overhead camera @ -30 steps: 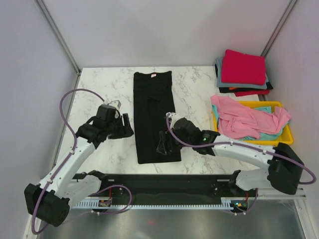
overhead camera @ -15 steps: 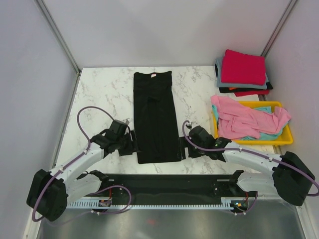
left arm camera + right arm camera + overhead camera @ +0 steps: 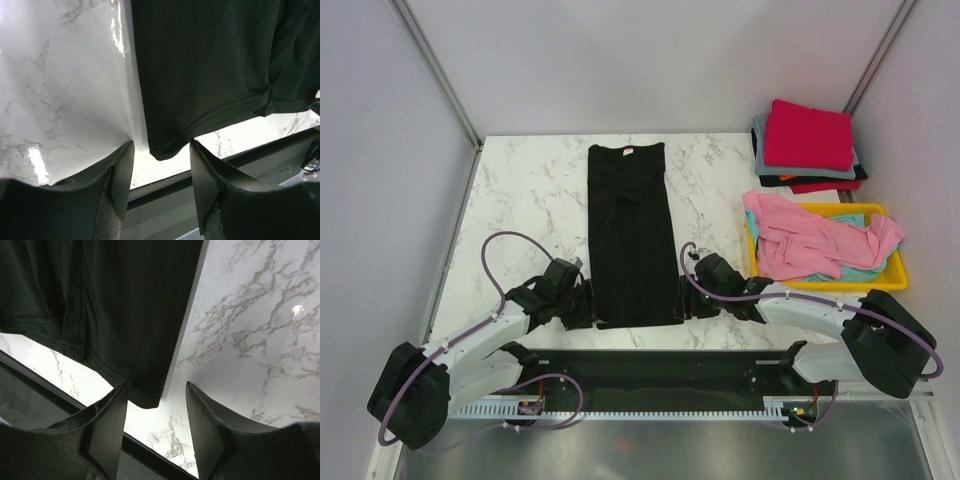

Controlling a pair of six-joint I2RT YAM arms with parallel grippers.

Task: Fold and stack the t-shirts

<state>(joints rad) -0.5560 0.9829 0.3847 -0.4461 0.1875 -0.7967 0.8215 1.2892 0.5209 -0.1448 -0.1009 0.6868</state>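
Note:
A black t-shirt [image 3: 630, 235], folded lengthwise into a long strip, lies flat mid-table with its neck label at the far end. My left gripper [image 3: 582, 305] sits low at its near left corner, and my right gripper [image 3: 685, 298] at its near right corner. In the left wrist view the left gripper [image 3: 161, 170] is open, the hem corner [image 3: 162, 152] just ahead between the fingers, untouched. In the right wrist view the right gripper [image 3: 156, 410] is open too, the other hem corner [image 3: 145, 397] lying close to its left finger [image 3: 112, 420].
A stack of folded shirts, red [image 3: 808, 135] on top of grey [image 3: 760, 150], sits at the back right corner. A yellow tray [image 3: 880, 280] at the right holds crumpled pink [image 3: 800, 240] and teal [image 3: 855, 268] shirts. The black rail [image 3: 650, 365] runs along the near table edge.
Both arms have come down and toward the near edge, the left from beside the shirt and the right from over its near part, to its two near corners. Both pairs of jaws have narrowed somewhat.

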